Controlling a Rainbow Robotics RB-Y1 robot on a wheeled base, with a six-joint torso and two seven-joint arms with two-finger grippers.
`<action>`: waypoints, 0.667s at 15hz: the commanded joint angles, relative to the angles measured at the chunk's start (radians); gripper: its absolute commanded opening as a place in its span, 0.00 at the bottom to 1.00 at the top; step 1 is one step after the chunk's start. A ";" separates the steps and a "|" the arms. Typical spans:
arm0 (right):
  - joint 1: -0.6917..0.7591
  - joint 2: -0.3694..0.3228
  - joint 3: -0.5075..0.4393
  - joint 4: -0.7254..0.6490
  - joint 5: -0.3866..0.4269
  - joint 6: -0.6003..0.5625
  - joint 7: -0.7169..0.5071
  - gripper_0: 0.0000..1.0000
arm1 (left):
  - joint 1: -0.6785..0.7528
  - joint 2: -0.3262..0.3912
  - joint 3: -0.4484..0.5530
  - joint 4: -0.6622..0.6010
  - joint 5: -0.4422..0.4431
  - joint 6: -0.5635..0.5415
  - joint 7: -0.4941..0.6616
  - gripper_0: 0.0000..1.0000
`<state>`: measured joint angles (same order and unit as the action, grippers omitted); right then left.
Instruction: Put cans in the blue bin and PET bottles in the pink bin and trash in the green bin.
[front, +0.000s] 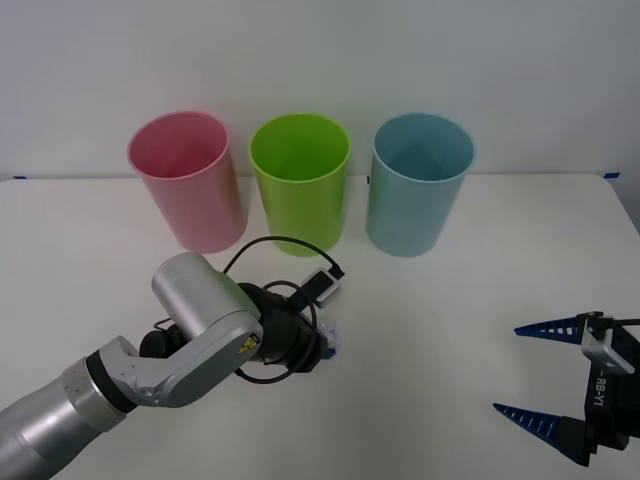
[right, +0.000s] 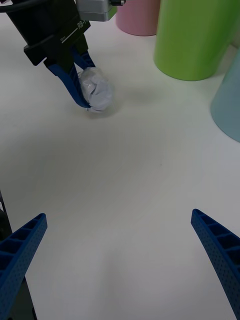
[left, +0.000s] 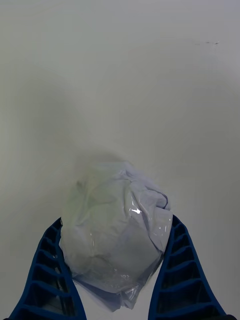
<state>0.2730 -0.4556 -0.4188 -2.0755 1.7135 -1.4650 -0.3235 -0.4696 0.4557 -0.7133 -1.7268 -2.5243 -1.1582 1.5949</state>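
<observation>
Front view puts the left claw low over the desk, just in front of the three bins, with the trash peeking out at its tip. The left wrist view makes the grip plain: the wrinkled whitish wad sits squarely between the two blue fingers, which press against its sides, so this claw is closed on the trash. In the right wrist view the same wad appears at or just above the desk surface; whether it has lifted clear I cannot tell. From the left claw, the green bin stands directly beyond and a little higher in the scene, the nearest of the three; the pink bin lies beyond and off to the claw's left, and the blue bin beyond and off to its right. The wad is roughly round, with no long axis to speak of, so its orientation should matter little. The coming move, as I judge it, is a lift and a short forward carry over the green rim. The right claw waits well apart on the right side of the desk, its fingers spread wide and holding nothing, much farther from the trash than the left.
</observation>
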 joint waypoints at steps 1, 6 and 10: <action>0.000 0.000 0.000 0.000 0.000 0.000 0.000 1.00 | 0.002 0.001 0.000 0.000 0.012 0.029 -0.001 0.00; 0.000 0.000 0.000 0.000 0.000 0.000 0.000 1.00 | 0.013 0.018 0.009 0.000 0.036 0.080 -0.001 0.00; 0.000 0.000 0.000 0.000 0.000 0.000 0.000 1.00 | 0.097 -0.023 0.135 -0.002 0.068 0.103 -0.168 0.00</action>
<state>0.2730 -0.4556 -0.4188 -2.0755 1.7135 -1.4650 -0.3235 -0.3975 0.4483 -0.6142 -1.7277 -2.4616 -1.0556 1.4723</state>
